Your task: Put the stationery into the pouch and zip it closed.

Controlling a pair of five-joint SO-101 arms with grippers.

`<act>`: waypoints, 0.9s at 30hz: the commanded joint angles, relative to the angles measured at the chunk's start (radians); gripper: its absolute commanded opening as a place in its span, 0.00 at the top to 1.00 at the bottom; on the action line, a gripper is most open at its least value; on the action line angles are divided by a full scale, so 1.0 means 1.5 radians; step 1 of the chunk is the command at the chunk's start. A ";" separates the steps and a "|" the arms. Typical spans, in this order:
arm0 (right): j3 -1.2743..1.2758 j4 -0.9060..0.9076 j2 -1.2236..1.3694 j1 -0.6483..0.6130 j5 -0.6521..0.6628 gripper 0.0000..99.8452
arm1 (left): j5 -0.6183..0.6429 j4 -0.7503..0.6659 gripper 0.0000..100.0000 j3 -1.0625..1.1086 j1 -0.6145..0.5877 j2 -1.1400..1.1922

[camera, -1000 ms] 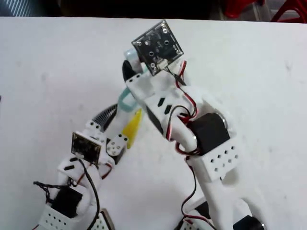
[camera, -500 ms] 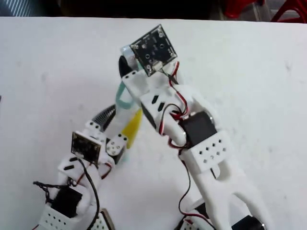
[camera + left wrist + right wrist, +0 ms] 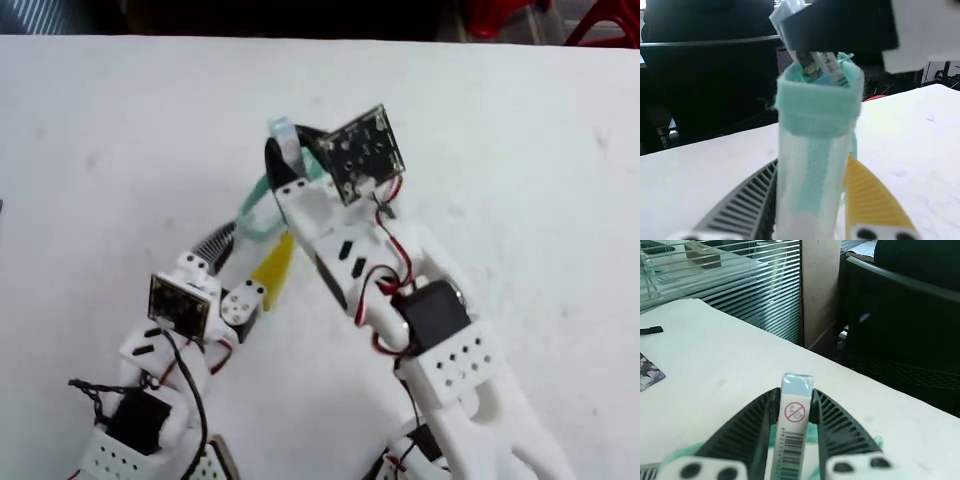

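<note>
White table (image 3: 120, 120), near its middle: the teal-rimmed pouch (image 3: 815, 150) stands clamped between the left gripper's (image 3: 812, 167) grey and yellow fingers. At the pouch's open mouth, the right gripper (image 3: 796, 395) pinches a barcoded block (image 3: 796, 412) between its black fingers.

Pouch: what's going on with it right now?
The left gripper holds the pouch upright by its sides, with the mouth open. The right gripper is shut on a stationery block directly over that mouth, with the block's lower end at or just inside the rim. The pouch is not zipped yet.
</note>
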 commanded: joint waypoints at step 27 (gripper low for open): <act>0.100 0.022 -0.120 -0.002 0.001 0.86 | 0.003 -0.009 0.84 -0.024 -0.014 0.004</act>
